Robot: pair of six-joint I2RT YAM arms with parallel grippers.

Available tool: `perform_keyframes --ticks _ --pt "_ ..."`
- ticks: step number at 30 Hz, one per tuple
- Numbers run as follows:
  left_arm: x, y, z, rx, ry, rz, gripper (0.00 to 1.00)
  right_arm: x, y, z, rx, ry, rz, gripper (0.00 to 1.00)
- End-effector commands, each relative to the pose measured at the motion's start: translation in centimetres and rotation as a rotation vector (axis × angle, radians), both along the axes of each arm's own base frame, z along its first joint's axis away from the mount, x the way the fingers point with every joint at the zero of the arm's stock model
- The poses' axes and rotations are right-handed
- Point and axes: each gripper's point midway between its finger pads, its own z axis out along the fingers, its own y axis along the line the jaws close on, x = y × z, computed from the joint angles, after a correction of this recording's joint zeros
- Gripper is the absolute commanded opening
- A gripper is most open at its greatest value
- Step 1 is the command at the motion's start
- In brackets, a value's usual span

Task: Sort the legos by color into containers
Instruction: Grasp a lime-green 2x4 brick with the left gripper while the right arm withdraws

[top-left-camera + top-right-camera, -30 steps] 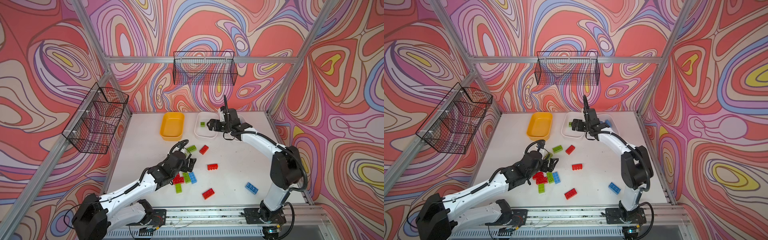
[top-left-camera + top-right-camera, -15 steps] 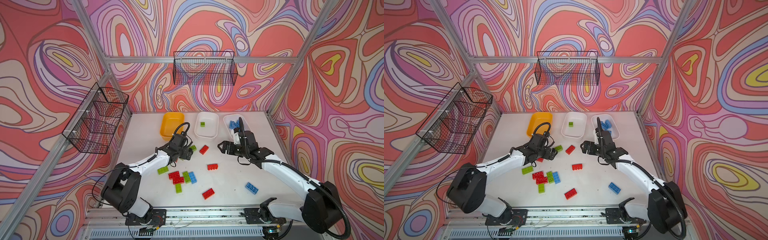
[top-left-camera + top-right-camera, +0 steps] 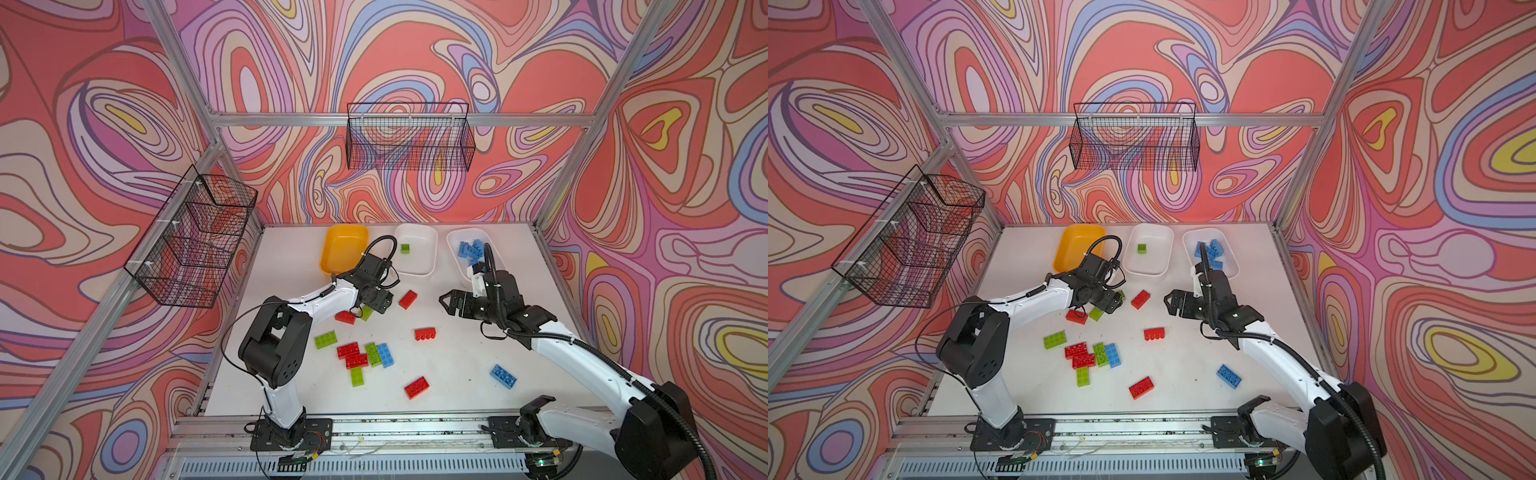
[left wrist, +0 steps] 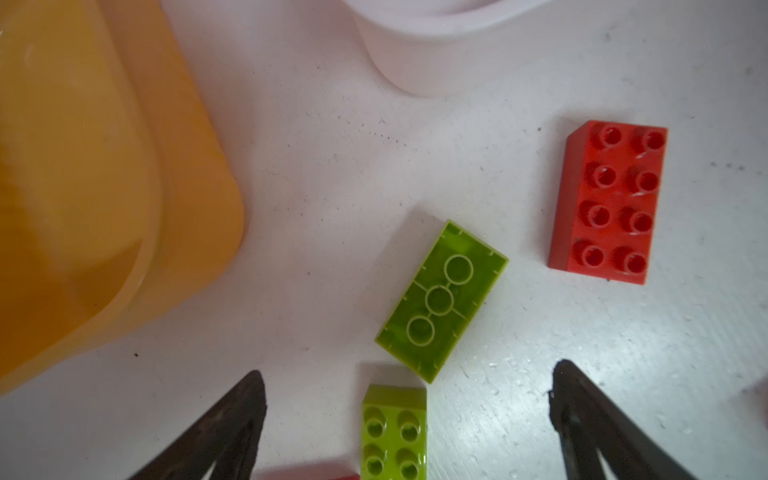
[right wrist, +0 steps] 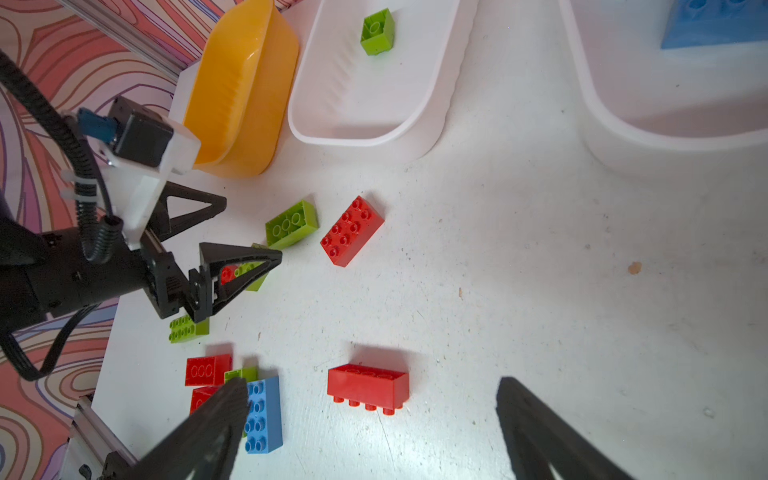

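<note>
Top views both show the white bench (image 3: 457, 361) with three tubs in a row at its far edge: the yellow-orange tub (image 3: 340, 249) on the left, the middle white tub (image 3: 415, 264) with one small green lego (image 3: 405, 248) inside, and the right white tub (image 3: 454, 243) with several blue legos (image 3: 467, 249) inside. The loose legos (image 3: 356, 360), red, green and blue, lie scattered on the bench toward its near edge, many of them close together on the left half. The left gripper (image 3: 379, 305) is low over the bench, just in front of the yellow-orange tub, and the right gripper (image 3: 445, 303) is over the bench in front of the right white tub, with its jaws wide apart and nothing between them. Left wrist view shows the fingers (image 4: 237, 419) of the left gripper wide apart and holding nothing; a studded green lego (image 4: 394, 432) lies on the bench between them, an upturned green lego (image 4: 441, 300) lies just beside its corner, and a red lego (image 4: 609, 201) lies apart from both, near the middle white tub. Right wrist view shows the right gripper also wide and empty, and a red lego on its side (image 5: 368, 384) is seen on the bench in the gap between its fingers.
</note>
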Motion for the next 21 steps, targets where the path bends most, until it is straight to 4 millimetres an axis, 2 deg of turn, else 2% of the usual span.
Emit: perform_keyframes --ticks 1,4,14,21 --pt "-0.6 0.6 -1.3 0.072 0.065 -0.044 0.80 -0.4 -0.4 -0.2 -0.016 -0.002 -0.006 0.98" --pt "-0.1 0.4 -1.8 0.085 0.073 -0.052 0.73 -0.4 -0.5 -0.1 -0.026 -0.006 -0.009 0.98" --pt "1.1 -0.8 -2.9 0.094 0.120 -0.084 0.66 -0.3 -0.7 0.3 -0.025 -0.018 -0.021 0.98" --pt "0.7 -0.6 -3.9 0.129 0.187 -0.091 0.50 -0.1 -0.8 0.4 -0.020 -0.034 -0.031 0.98"
